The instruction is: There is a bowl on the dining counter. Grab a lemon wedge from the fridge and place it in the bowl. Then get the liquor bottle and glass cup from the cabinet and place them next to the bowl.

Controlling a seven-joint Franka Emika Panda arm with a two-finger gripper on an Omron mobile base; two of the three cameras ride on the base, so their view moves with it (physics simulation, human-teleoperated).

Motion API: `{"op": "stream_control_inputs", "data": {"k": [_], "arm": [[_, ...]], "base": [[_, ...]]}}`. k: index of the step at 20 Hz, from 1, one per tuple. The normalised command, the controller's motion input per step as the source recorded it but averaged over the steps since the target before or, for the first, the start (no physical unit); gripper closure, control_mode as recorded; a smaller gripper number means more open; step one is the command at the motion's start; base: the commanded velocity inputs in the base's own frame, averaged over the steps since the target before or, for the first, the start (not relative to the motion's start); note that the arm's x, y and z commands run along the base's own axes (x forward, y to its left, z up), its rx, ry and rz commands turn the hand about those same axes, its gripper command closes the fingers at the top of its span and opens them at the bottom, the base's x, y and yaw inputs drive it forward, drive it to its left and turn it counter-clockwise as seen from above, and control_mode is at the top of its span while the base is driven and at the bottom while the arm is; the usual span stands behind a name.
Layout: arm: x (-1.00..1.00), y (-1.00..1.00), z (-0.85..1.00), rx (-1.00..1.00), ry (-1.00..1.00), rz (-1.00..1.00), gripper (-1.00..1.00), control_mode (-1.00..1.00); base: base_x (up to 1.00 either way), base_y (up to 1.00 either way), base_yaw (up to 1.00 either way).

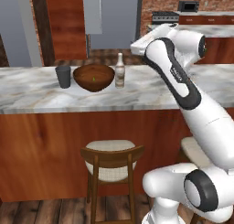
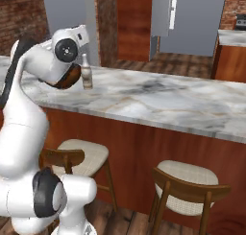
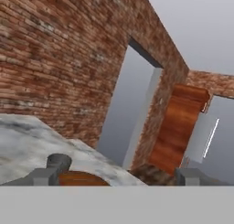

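Bowl (image 1: pixel 93 77) upright on the dining counter (image 1: pixel 137 97), toward its left part in the left base view, with the lemon wedge (image 1: pixel 93 78) a tiny yellow-green speck inside. Glass cup (image 1: pixel 63 77) just beside the bowl on its left, liquor bottle (image 1: pixel 119 71) just beside on its right, both standing. In the hand view, gripper (image 3: pixel 116 176) above the counter with jaws wide apart, nothing between them; bowl rim and cup top low at the left finger. Behind the counter, grey fridge (image 1: pixel 114 17) with thin handle. In front, two wooden stools (image 2: pixel 185 191) with pale seats, and white arm (image 1: pixel 183 86) raised over the counter's right part.
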Motion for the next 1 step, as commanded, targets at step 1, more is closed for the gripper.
{"op": "stream_control_inputs", "data": {"k": [1], "arm": [[-1.0, -0.22, -0.06, -0.13, 0.03, 0.0, -1.0, -1.0]], "base": [[0.0, 0.0, 0.0]]}}
